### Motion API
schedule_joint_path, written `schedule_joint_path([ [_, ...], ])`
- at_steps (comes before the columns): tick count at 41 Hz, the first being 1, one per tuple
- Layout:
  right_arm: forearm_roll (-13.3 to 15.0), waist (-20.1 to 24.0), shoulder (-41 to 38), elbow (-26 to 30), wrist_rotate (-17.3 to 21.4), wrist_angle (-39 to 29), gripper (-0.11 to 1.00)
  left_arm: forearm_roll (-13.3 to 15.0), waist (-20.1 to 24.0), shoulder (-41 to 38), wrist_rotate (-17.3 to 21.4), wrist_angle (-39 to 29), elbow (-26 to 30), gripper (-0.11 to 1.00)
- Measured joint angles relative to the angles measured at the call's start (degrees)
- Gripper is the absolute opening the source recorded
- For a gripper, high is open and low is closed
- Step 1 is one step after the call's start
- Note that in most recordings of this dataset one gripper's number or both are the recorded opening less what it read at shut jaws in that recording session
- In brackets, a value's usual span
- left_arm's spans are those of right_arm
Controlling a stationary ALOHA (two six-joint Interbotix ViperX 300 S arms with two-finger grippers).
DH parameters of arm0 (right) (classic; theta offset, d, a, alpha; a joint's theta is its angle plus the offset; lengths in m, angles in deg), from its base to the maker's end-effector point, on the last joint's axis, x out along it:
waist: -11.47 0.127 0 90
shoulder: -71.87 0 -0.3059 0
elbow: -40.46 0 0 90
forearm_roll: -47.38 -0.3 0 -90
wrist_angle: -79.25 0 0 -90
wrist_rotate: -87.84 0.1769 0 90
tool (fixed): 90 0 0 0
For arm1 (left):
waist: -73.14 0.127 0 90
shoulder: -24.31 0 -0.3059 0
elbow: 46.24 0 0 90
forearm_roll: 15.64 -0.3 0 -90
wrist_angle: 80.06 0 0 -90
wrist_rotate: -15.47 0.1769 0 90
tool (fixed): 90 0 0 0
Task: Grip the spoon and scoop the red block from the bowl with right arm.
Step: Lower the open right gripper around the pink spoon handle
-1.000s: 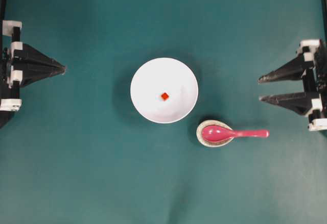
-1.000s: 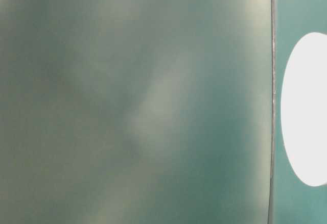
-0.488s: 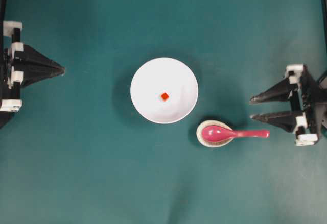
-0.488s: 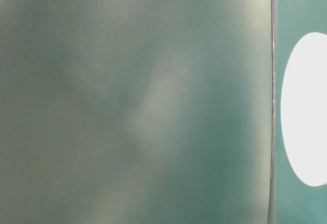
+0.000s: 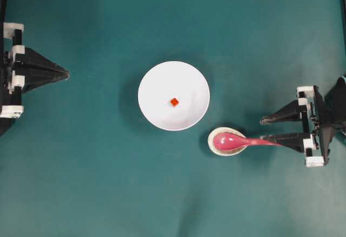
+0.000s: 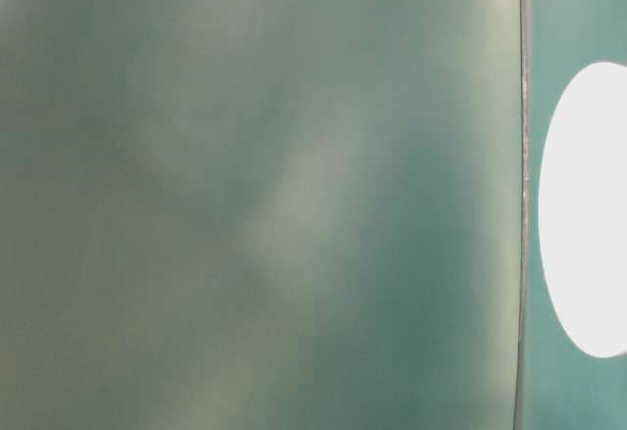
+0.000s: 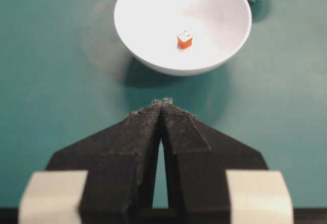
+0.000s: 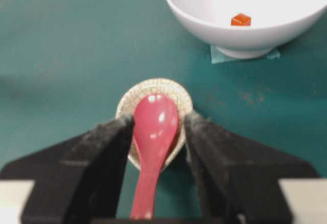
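Teal counter (image 5: 97,183) is carrying the white bowl (image 5: 157,113); the red block (image 5: 174,102) is sitting at its centre.

Right gripper (image 8: 157,127), fingers spread, is above the spoon (image 8: 153,132), whose scoop is resting on the speckled spoon rest (image 8: 176,92).

Spoon is looking glossy, rigid, likely slippery: pinch mid-handle.

Left gripper (image 7: 162,103) fingers are pressed together.

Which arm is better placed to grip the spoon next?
Right. The right gripper is open above the spoon handle. The left gripper is shut, beyond the bowl.
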Motion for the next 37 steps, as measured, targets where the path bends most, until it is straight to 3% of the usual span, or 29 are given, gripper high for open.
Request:
schedule_joint_path([
  [13, -3.25, 3.43, -1.49, 0.00, -0.09, -0.79, 0.51, -0.09, 0.00, 0.00, 0.00, 0.00, -0.09, 0.00],
  [37, -4.04, 5.10, -6.94, 1.58, 0.00, -0.97, 0.51, -0.18, 0.00, 0.00, 0.00, -0.18, 0.00, 0.00],
])
